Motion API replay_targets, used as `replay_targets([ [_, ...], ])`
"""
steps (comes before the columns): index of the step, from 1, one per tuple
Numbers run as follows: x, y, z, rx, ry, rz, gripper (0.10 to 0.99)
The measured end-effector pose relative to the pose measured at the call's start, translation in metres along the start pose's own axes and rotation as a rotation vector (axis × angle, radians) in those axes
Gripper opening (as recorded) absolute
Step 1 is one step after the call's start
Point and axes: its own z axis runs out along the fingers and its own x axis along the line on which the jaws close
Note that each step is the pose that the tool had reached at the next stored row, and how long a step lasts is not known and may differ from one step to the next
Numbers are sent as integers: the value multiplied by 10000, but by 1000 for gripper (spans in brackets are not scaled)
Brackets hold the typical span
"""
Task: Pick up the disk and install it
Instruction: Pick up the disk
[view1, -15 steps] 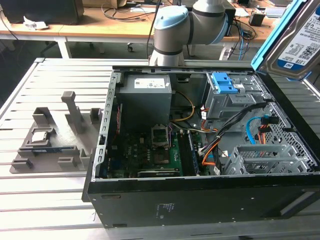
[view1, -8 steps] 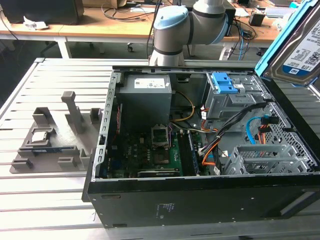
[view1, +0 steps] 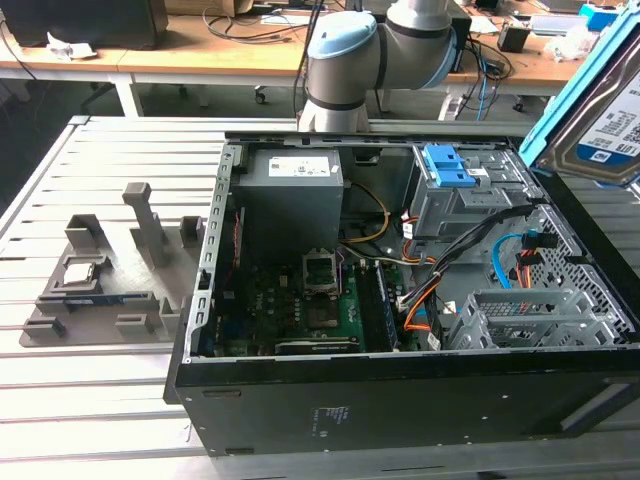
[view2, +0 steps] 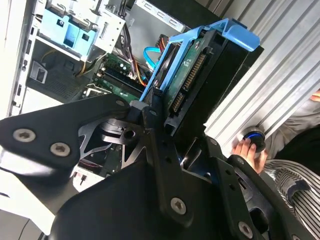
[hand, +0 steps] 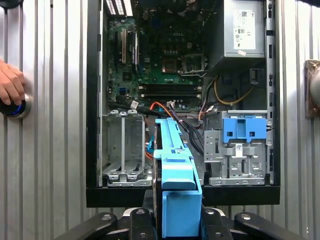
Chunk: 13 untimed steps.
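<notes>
The black fingers (hand: 141, 219) of the gripper (hand: 177, 214) are closed down to the thickness of the disk (hand: 175, 172) and clamp it by its two flat faces, one finger on each side. In the second wrist view the connector edge and a blue rail (view2: 162, 75) stand out beyond the fingertips. The disk hangs in the air, touching nothing but the fingers. In the exterior view it sits tilted, label face showing, high over the right end of the open case (view1: 400, 400). Below it in the first wrist view lie the empty drive bay (hand: 125, 145) and, just beside that, the blue-latched cage (hand: 245, 127). A bundle of black, orange and blue cables (hand: 187, 125) runs across the gap between the two. Farther in are the motherboard (hand: 160, 65) and the grey power supply (hand: 242, 30). The case stands open on top, framed by its black walls, and strips of slatted table (view1: 100, 400) lie bare along its sides. A person's hand (hand: 9, 82) rests on a round button (hand: 19, 109) on the table, near the case but apart from it. At the exterior view's left a grey fixture (view1: 110, 275) lies close beside the case, and the arm (view1: 370, 50) rises at the far side.
</notes>
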Motion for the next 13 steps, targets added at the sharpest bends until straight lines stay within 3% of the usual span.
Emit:
replay_targets([
  [11, 310, -2, -5, 0, 0, 0, 365],
  [13, 411, -2, -6, 0, -21, 0, 365],
])
